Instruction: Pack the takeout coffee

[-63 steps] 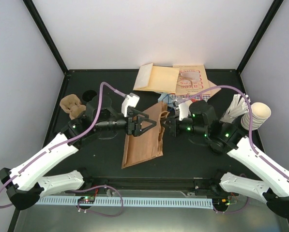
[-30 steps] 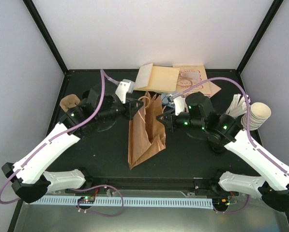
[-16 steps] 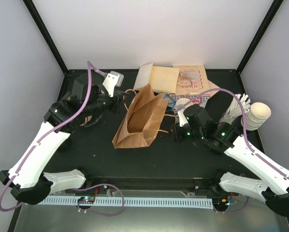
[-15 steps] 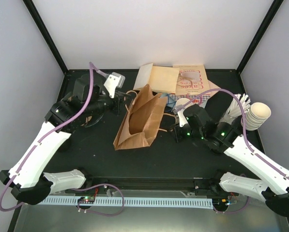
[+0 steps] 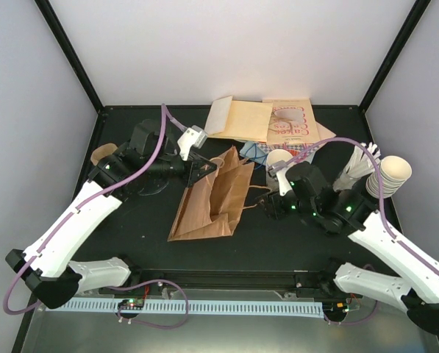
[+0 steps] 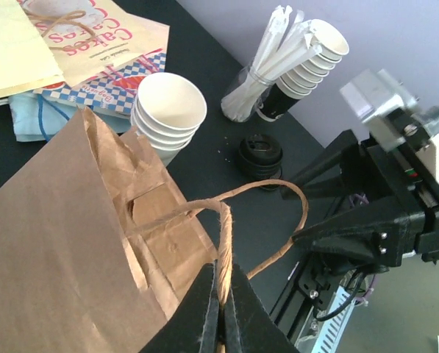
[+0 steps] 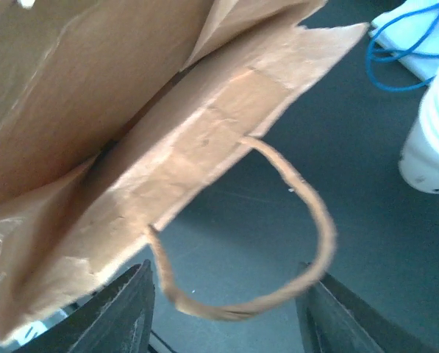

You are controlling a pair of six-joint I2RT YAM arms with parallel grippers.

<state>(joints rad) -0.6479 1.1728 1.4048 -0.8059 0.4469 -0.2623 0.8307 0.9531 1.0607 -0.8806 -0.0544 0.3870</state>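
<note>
The left claw (image 6: 220, 283) pinches one handle (image 6: 223, 235) of the bag (image 6: 65, 243) and should lift it gently while the right claw (image 7: 226, 316), open around the other handle (image 7: 322, 220), lets it go, though no lone coffee cup shows, only a cup stack (image 6: 168, 118) on the desk (image 6: 204, 62) just beside the bag.

Black table (image 5: 293, 246) — paper bag (image 5: 212, 200), cup stack (image 5: 390, 173), straws (image 5: 357, 163), lids (image 6: 260, 154), flat packets (image 5: 241, 119).
</note>
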